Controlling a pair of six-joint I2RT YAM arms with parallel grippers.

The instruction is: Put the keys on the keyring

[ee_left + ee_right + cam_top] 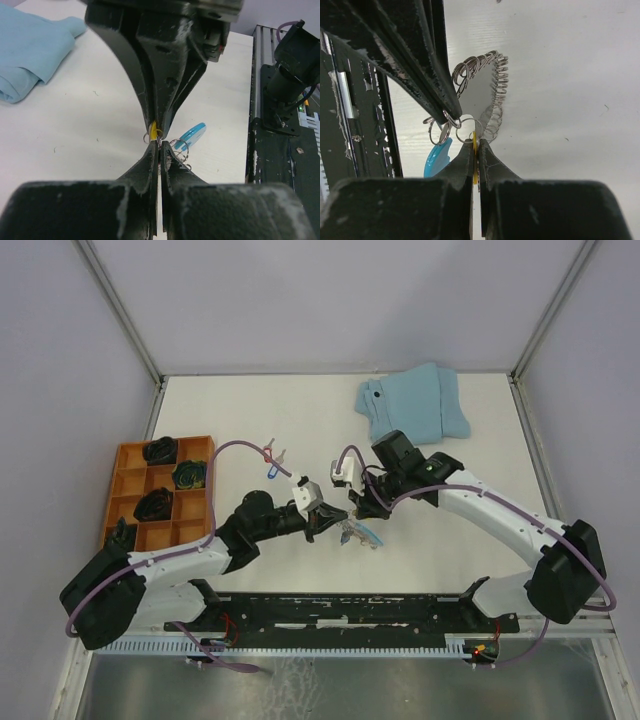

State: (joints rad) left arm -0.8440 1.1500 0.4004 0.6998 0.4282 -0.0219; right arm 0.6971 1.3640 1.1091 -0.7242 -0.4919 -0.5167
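Coils of grey wire formed the keyring [492, 95], which sat between the two arms near the middle of the white table [250, 410]. Its bright blue plastic section [192, 136] showed just beside the meeting tips.

The left gripper [158, 150] was pressed together at the tips. In the right wrist view those tips appeared to be nipping one of the small rings [451, 120] on the loop, though the rings crowded together there and I could not be sure which one.

The right gripper [476, 146] was likewise closed, pinching a yellow-tagged key [474, 140] by its tag. Only a sliver of yellow showed between the fingers, and the metal blade was hidden. The two pairs of tips nearly met end to end, with the tag just beside the pinched ring.

Two other keys [273, 457], with red and blue tags, lay on the table farther back and to the left, apart from the loop. A folded light-blue cloth [415, 405] sat at the far side. An orange tray [125, 455] with dark items in its compartments stood by the left edge.
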